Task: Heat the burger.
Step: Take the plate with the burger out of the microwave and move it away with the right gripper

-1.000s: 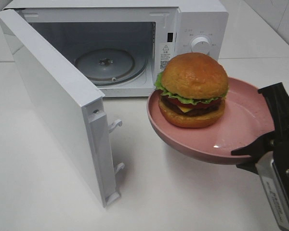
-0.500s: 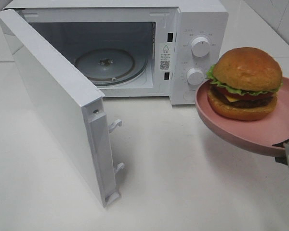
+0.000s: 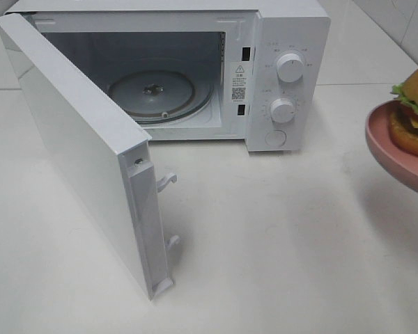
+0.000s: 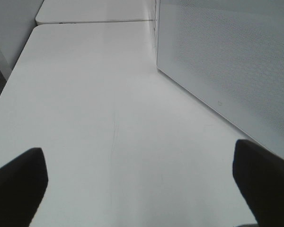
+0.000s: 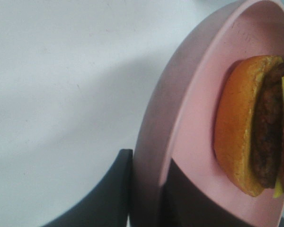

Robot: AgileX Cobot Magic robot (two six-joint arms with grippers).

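The burger [image 3: 416, 111] shows only partly at the right edge of the exterior view, sitting on a pink plate [image 3: 393, 156] that hangs above the table. The right wrist view shows the burger [image 5: 241, 137] from the side, with the bottom bun and dark patty on the plate [image 5: 189, 118]. My right gripper [image 5: 149, 161] is shut on the plate's rim, one finger under it and one inside; it is out of the exterior view. My left gripper [image 4: 142, 189] is open over bare table, holding nothing.
The white microwave [image 3: 285, 42] stands at the back with its door [image 3: 76, 146] swung wide open to the left and the glass turntable [image 3: 153, 90] bare. Its door [image 4: 227, 61] stands close beside the left gripper. White table lies in front of it.
The plate with the burger has moved to the right, away from the microwave opening, until it is mostly out of the exterior view. The right gripper has left that view.
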